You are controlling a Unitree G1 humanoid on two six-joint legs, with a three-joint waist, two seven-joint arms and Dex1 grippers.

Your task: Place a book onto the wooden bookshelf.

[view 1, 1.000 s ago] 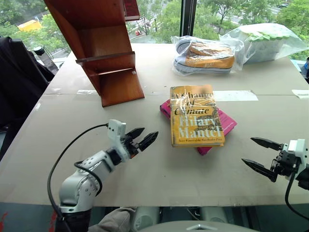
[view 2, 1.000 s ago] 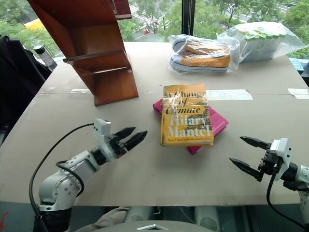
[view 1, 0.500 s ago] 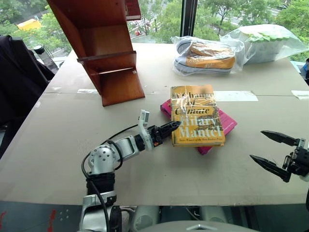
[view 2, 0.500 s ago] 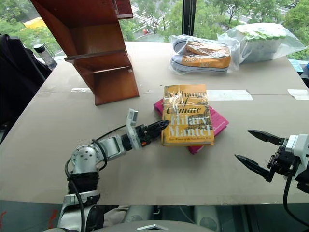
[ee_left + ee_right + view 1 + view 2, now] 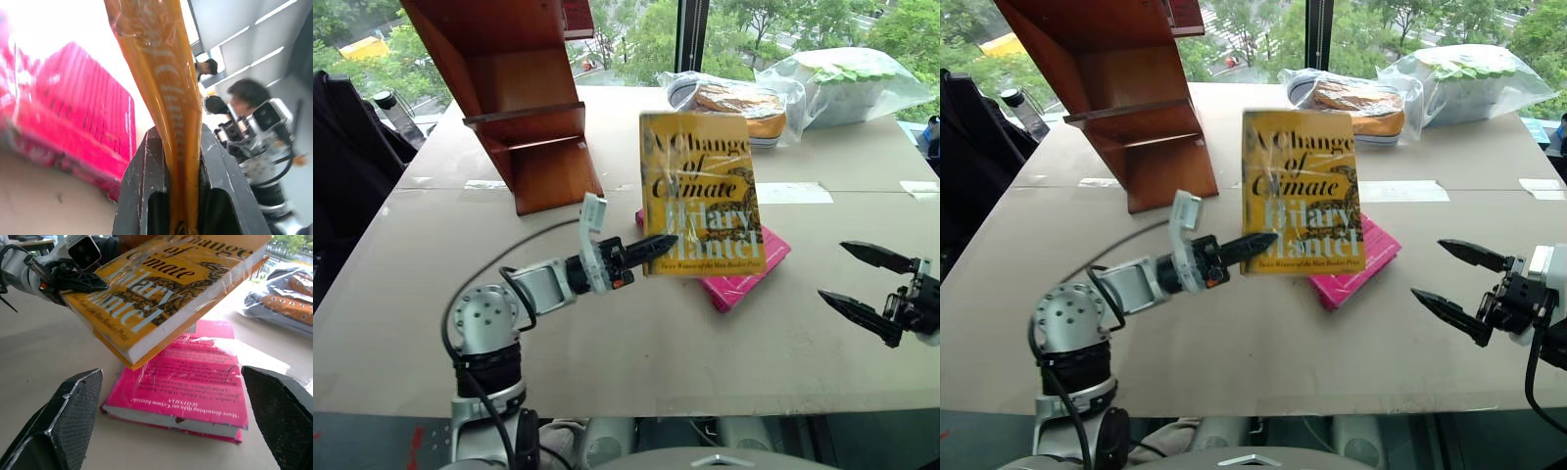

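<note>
The yellow book (image 5: 700,191) lettered "A Change of Climate" hangs tilted up above the table, cover facing me. My left gripper (image 5: 651,247) is shut on its lower left corner. In the left wrist view both fingers (image 5: 139,196) pinch the book's edge (image 5: 166,88). The wooden bookshelf (image 5: 524,108) stands slanted at the back left, apart from the book. At the right, my right gripper (image 5: 852,284) is open and holds nothing, its fingers (image 5: 73,411) wide apart before the raised book (image 5: 161,298).
A bright pink book (image 5: 744,279) lies on the table under the raised one. Bagged shoes (image 5: 734,103) and a plastic bag of green and white things (image 5: 852,83) sit at the back right. A dark jacket (image 5: 352,166) hangs at the left. People (image 5: 244,95) show in the left wrist view.
My left gripper reached the yellow book's corner, shut on it and lifted it off the pink book, tilting it upright. The right gripper rose a little, still open.
</note>
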